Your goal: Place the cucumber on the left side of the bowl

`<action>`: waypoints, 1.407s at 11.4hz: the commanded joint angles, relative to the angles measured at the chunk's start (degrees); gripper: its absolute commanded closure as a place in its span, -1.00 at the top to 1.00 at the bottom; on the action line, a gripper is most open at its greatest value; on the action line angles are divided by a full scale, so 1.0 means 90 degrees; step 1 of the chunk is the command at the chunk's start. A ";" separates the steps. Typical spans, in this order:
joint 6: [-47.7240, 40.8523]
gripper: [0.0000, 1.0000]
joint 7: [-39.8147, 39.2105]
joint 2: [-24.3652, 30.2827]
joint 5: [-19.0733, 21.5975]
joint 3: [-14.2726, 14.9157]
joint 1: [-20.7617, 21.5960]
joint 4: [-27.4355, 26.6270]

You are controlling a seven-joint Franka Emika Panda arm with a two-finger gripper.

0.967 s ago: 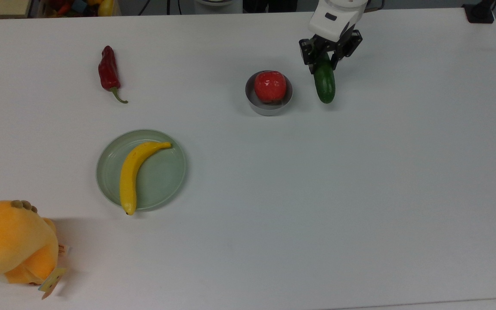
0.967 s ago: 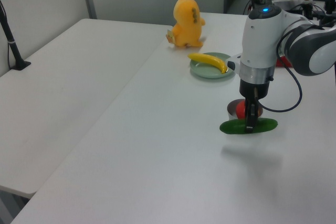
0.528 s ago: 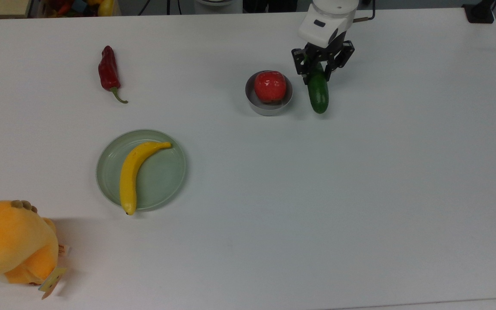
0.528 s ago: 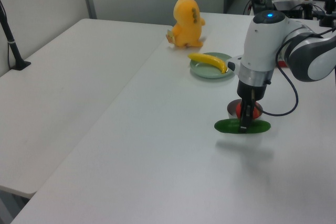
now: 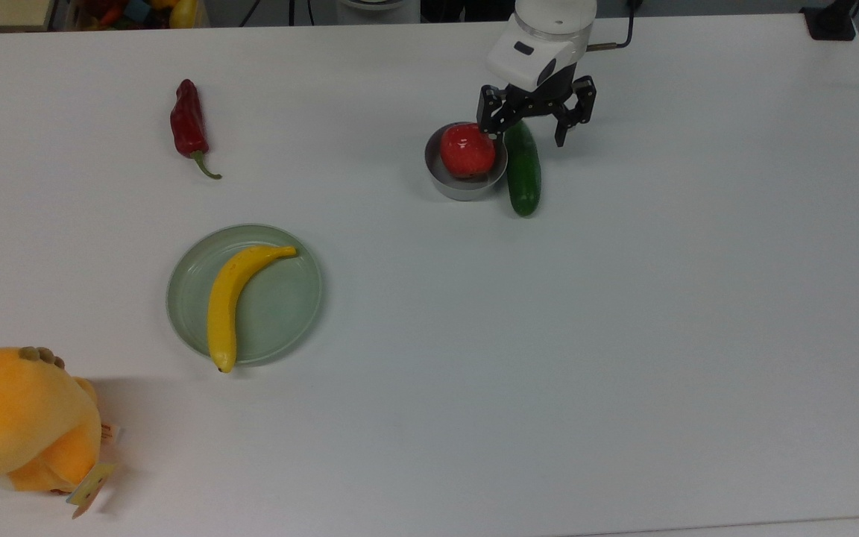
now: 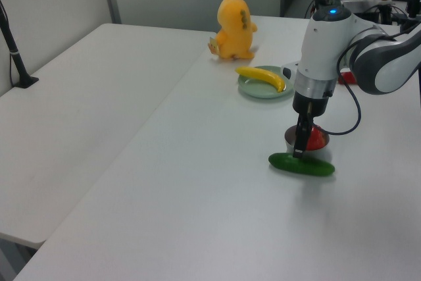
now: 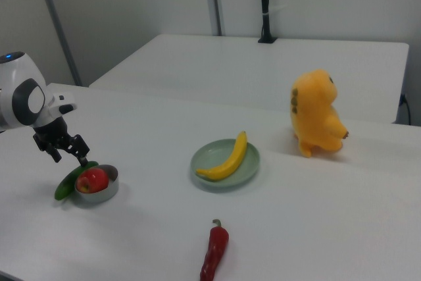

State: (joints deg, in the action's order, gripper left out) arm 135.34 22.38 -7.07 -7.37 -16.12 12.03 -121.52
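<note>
On the broad white table (image 5: pixel 623 335), open surface runs across the top view's right half and lower middle, with nothing standing there.

- White robot arm (image 6: pixel 329 37), reaching down at the far edge in the top view; its black two-finger gripper (image 5: pixel 530 127) is spread wide and holds nothing, straddling the far end of the cucumber.
- Orange plush toy (image 5: pixel 19 421), at the top view's lower left corner.
- Wide pale green plate (image 5: pixel 288 313), carrying a yellow banana (image 5: pixel 232 298), well apart from the bowl.
- Smooth dark green cucumber (image 5: pixel 523 170), lying flat on the table just beside the bowl, on the top view's right of it.
- Small round silver-grey metal bowl (image 5: pixel 459 188), holding a red apple (image 5: pixel 467 149).
- Dark red chili pepper (image 5: pixel 188 123), alone toward the top view's upper left.

A second white table (image 6: pixel 72 110) stands alongside, before grey partition walls.
</note>
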 commanded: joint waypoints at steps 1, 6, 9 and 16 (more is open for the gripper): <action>-0.0046 1.00 0.0199 0.0111 -0.0099 0.0023 0.0021 0.0132; -0.1927 1.00 0.0228 0.0307 0.0018 0.0091 0.0011 0.1350; -0.3169 1.00 0.0218 0.0511 0.0163 0.0285 -0.0048 0.2191; -0.4587 1.00 0.0121 0.1389 0.1189 0.2003 0.0128 0.3121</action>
State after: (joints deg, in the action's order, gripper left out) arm 97.13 23.78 2.08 0.44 -3.80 11.57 -93.25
